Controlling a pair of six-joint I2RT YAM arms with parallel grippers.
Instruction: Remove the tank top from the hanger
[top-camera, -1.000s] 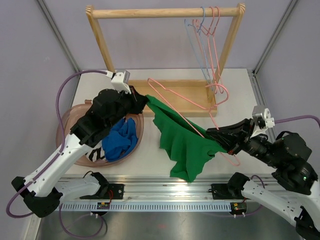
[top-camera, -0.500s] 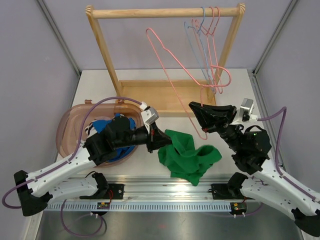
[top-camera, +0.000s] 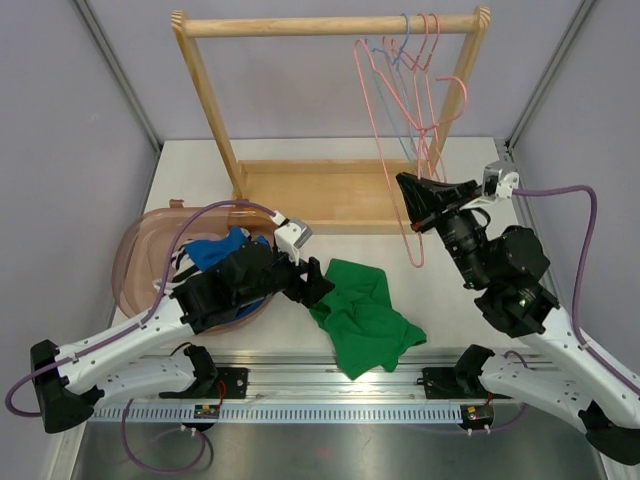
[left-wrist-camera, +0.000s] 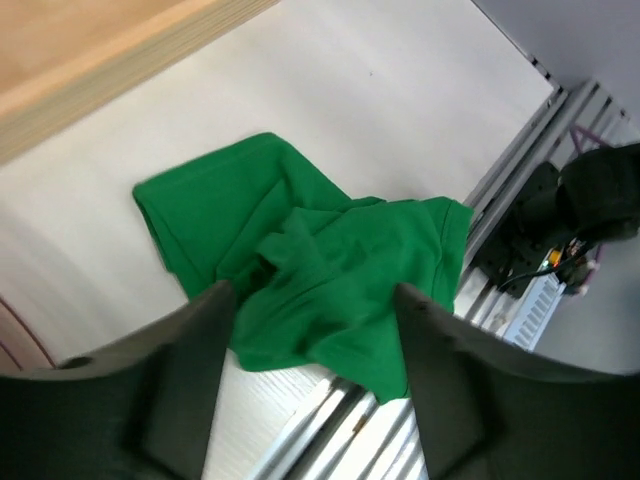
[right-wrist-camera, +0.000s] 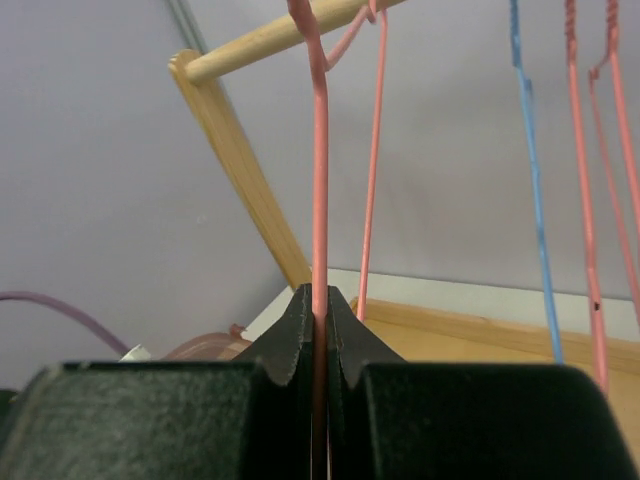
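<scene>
A wooden rack (top-camera: 205, 85) stands at twelve o'clock on the white bench (top-camera: 190, 175), with spare wire hangers (top-camera: 425, 50) bunched at the right end of its rod. At nine o'clock a pink plastic basin (top-camera: 128, 262) holds blue cloth (top-camera: 212, 251).

This is a robotics lab test cell. A white bench (top-camera: 195, 170) is boxed in by plain lilac panels (top-camera: 60, 120) on metal frame posts (top-camera: 118, 70). Robot arms (top-camera: 110, 350) are bolted to a slotted aluminium rail (top-camera: 300, 388), with purple cables (top-camera: 550, 190) running to their wrists.
</scene>
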